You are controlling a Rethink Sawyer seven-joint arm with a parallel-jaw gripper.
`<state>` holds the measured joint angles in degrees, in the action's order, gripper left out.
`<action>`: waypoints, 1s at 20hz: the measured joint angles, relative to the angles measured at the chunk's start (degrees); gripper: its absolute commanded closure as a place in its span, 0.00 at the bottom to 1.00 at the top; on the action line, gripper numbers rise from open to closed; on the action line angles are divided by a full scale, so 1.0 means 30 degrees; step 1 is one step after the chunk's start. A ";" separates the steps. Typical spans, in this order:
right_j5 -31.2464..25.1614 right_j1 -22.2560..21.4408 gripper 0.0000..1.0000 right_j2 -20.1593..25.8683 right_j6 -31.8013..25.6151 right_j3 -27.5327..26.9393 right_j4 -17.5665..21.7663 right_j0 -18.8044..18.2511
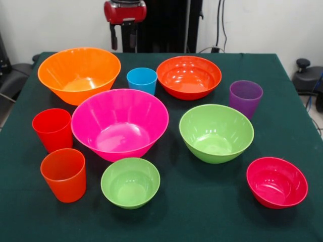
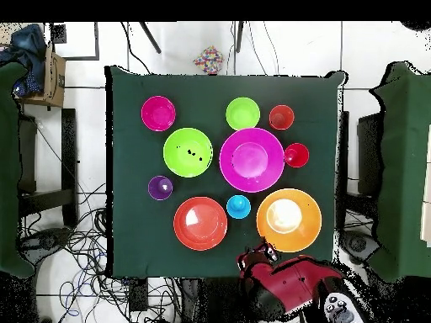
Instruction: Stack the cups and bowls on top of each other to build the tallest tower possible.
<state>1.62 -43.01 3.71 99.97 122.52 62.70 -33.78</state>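
- Arm drawn back at the surface's (image 1: 212, 212) far edge; gripper (image 1: 124, 38) hangs above the edge, holding nothing; it is spread.
- Four cups, upright, separate: red (image 1: 53, 129), orange (image 1: 64, 174), blue (image 1: 142, 80), purple (image 1: 245, 98).
- Six bowls, unstacked: large pink (image 1: 120, 123), large orange (image 1: 79, 74), red-orange (image 1: 189, 76), medium green (image 1: 216, 132), small green (image 1: 130, 182), crimson (image 1: 276, 182).
- No legible writing.

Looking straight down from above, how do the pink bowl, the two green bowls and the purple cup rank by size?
Largest to smallest in the overhead view:
1. large pink bowl
2. medium lime green bowl
3. small lime green bowl
4. purple cup
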 measured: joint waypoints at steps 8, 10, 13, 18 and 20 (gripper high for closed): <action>-0.0004 -0.0567 0.00 0.0316 0.0000 0.0006 -0.0675 0.0000; -0.0004 -0.0622 0.00 0.0344 0.0000 0.0003 -0.0762 0.0010; -0.0006 -0.0744 0.00 0.0338 0.0000 0.0004 -0.0895 0.0222; -0.0004 -0.0752 0.00 0.0297 0.0000 0.0006 -0.1091 0.1017; -0.0008 -0.0752 0.00 0.0225 0.0000 0.0006 -0.1278 0.1488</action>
<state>1.59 -45.26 4.39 99.97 122.53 58.86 -29.32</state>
